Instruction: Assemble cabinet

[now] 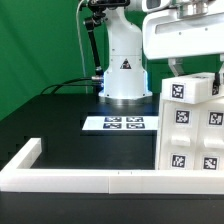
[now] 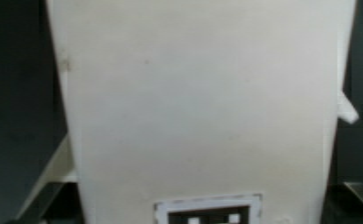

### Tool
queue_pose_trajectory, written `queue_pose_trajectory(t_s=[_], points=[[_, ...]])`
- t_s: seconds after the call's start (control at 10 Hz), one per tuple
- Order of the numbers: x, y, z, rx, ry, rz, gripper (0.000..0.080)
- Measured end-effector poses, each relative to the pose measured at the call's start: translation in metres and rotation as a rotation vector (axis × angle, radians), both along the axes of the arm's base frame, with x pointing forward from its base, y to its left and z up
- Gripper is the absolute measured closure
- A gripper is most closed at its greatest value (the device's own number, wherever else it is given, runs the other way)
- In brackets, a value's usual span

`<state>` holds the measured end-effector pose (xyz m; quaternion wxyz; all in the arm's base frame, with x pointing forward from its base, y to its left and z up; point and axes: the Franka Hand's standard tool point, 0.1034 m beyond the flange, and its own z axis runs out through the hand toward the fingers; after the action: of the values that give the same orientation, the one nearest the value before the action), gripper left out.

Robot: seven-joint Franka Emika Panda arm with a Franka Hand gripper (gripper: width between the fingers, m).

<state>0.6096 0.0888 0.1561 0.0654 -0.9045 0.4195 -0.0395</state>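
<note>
One large white cabinet body [image 1: 194, 128] stood upright at the exterior view's right, its near face dotted with black-and-white tags [image 1: 181, 116] and its foot against the long white rim bar [image 1: 95, 179] that ran along the near edge of the black table [image 1: 60, 125]. A smaller tagged block [image 1: 180, 90] sat on its top at the left corner. Directly above the box hung the gripper [image 1: 178, 68], with the wide white housing of the wrist over it; its fingers [image 1: 174, 69] reached down to about the level of the box's top, and from where the exterior view looked I could not tell whether they touched the plastic or stood just clear of it.

From the wrist view, the flat white top of the smaller tagged block filled nearly everything, facing the camera with one tag [image 2: 208, 212] showing at its end. Dark finger shapes [image 2: 53, 188] flanked the block on either side, close against it, but the picture was too soft to say whether they clamped it or merely straddled it.

Farther back on the table, left of the box, lay the flat marker board [image 1: 113, 124] with its four tags, well apart from the gripper, and behind that rose the arm's white base [image 1: 123, 72] before a green backdrop [image 1: 40, 40].
</note>
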Motion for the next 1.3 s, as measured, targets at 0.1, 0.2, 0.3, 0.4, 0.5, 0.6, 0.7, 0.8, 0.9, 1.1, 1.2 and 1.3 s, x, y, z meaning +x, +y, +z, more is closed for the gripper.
queue_pose_trajectory(t_s=[0.1,0.2,0.3,0.4,0.5,0.6,0.7,0.8,0.9,1.1,1.2,1.3], points=[[0.0003,-0.0038,-0.0021,0.03,0.006,-0.117,0.0243],[-0.0006,-0.005,-0.0027,0.049,0.018,-0.22,0.0243],[-0.0006,-0.0052,-0.0027,0.062,0.027,-0.31,0.0243],[-0.0007,-0.0053,-0.0029,0.07,0.029,-0.351,0.0243],[-0.0006,-0.0051,-0.0032,0.096,0.036,-0.443,0.0243],[-0.0003,-0.005,-0.0034,0.123,0.043,-0.538,0.0243],[-0.0001,-0.0047,-0.0034,0.138,0.05,-0.619,0.0243],[0.0002,-0.0036,-0.0032,0.152,0.059,-0.703,0.0243],[0.001,-0.0027,-0.0027,0.166,0.064,-0.795,0.0243],[0.002,-0.0029,-0.0026,0.19,0.072,-0.908,0.0243],[0.0029,-0.0037,-0.002,0.211,0.082,-1.004,0.0243],[0.0033,-0.0037,-0.0018,0.224,0.09,-1.06,0.0243]])
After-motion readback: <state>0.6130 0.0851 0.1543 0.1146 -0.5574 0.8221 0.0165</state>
